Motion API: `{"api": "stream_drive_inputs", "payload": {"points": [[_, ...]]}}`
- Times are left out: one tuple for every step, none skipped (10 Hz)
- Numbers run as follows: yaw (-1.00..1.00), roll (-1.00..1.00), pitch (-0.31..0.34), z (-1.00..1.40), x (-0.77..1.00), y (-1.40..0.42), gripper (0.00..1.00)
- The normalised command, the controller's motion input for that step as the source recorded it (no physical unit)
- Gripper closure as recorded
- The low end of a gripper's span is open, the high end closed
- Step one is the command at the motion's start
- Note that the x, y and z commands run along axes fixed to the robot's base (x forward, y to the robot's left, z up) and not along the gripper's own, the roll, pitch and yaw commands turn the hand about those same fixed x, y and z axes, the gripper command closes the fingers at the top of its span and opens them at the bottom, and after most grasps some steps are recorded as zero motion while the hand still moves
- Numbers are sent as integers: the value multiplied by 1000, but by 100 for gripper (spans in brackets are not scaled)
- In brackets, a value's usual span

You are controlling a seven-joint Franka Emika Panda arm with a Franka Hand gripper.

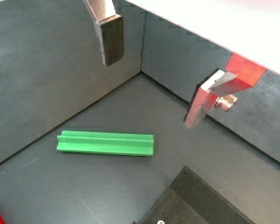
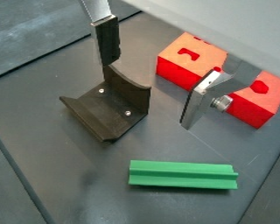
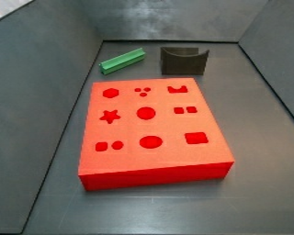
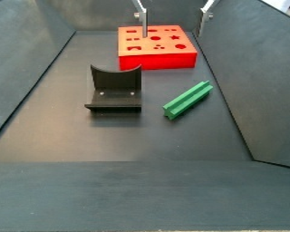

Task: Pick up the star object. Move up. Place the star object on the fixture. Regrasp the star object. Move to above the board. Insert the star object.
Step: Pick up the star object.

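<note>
The star object (image 4: 188, 99) is a bright green peg lying flat on the dark floor, to the right of the fixture (image 4: 115, 89). It also shows in both wrist views (image 1: 106, 143) (image 2: 184, 174) and at the back of a side view (image 3: 122, 61). The fixture (image 2: 108, 109) (image 3: 183, 60) is a dark notched block, standing empty. The red board (image 3: 150, 128) (image 4: 158, 45) lies flat with its cut-outs facing up. My gripper (image 1: 150, 92) (image 2: 149, 94) hangs open and empty, high above the floor. Its fingers (image 4: 141, 14) show at the upper edge of a side view, over the board end.
Grey walls (image 3: 51, 64) enclose the floor on all sides. One corner of the enclosure (image 1: 136, 74) lies close behind the star object. Bare floor (image 4: 123, 181) stretches in front of the fixture.
</note>
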Motion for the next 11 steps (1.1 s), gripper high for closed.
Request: {"api": "stream_drive_inputs", "payload": {"points": [[0, -99, -14, -46, 0, 109, 0], [0, -3, -7, 0, 0, 0, 0], [0, 0, -76, -26, 0, 0, 0], [0, 7, -114, -183, -69, 0, 0], [-389, 10, -90, -426, -160, -160, 0], [-474, 0, -153, -686, 0, -77, 0], [-451, 0, -194, -789, 0, -94, 0], [-429, 0, -191, -826, 0, -114, 0], [-383, 0, -167, -926, -86, -131, 0], [-323, 0, -137, -1000, -177, -177, 0], [-300, 6, -116, -1000, -229, -226, 0]]}}
